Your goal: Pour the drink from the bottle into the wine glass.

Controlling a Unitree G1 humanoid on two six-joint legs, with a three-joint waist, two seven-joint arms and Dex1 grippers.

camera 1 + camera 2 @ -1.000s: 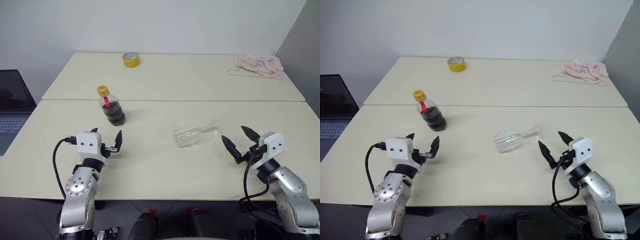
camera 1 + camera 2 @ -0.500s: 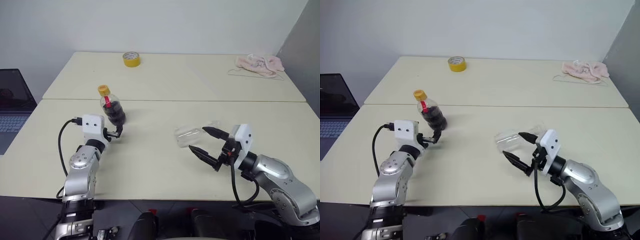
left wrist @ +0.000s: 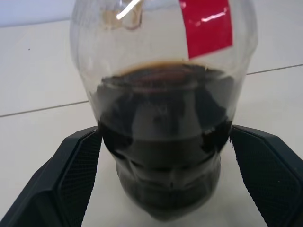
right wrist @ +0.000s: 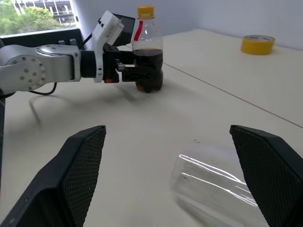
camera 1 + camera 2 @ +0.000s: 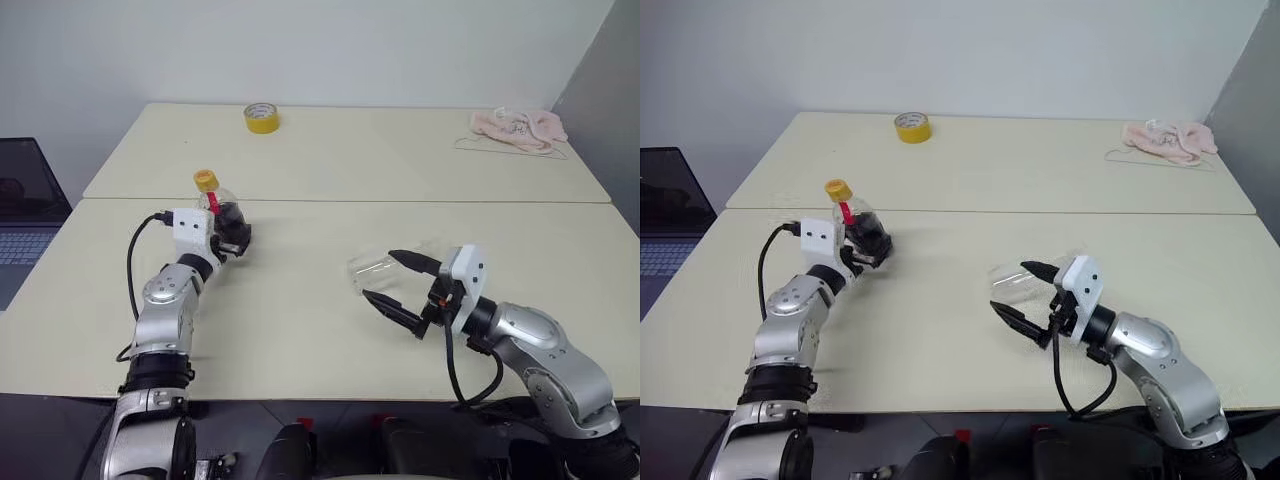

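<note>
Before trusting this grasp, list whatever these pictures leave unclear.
- Bottle: the left end effector covers its belly in the left eye view.
- Its yellow cap: cut off by the left wrist view's upper edge.
- Wine glass: stem and foot hidden behind the right end effector.

The squat bottle (image 5: 226,213), yellow-capped, is standing upright, holding the dark drink (image 3: 163,142) in its lower half. The clear wine glass (image 5: 375,269) is lying on its side, well apart from it.

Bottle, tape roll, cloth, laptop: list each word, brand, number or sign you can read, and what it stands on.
None is readable.
bottle: red label strip, no lettering shows.
tape roll: no print shows.
cloth: marks too small.
laptop: screen dark.
</note>
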